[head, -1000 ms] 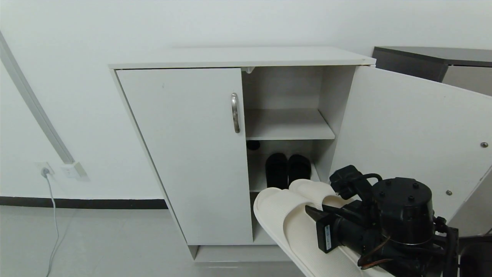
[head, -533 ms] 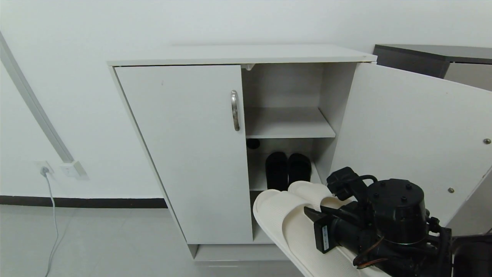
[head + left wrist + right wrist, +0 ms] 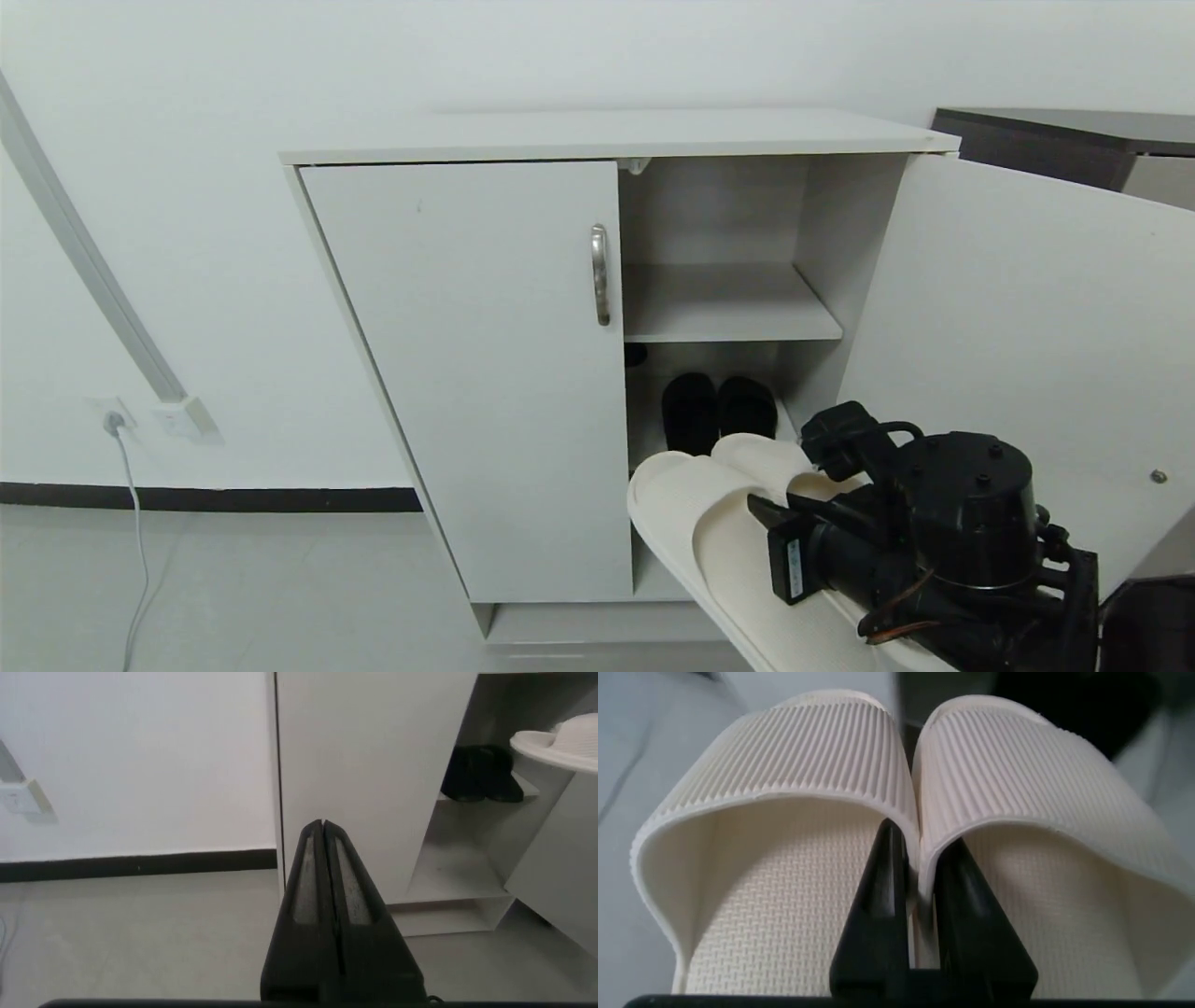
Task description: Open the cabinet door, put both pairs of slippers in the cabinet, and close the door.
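Your right gripper pinches the white slippers by their adjoining inner strap edges, before the open cabinet. They look light, soft and bendy, so expect sagging toes. Your left gripper has its fingers together, empty.

I read the cabinet as smooth, matt white laminate board, and its door handle as brushed metal with a dull shine. The cream slippers look like soft foam, with ribbed straps and herringbone-stamped footbeds. The black slippers look matt. The right gripper has matt black plastic fingers. The floor is smooth and grey, faintly glossy.
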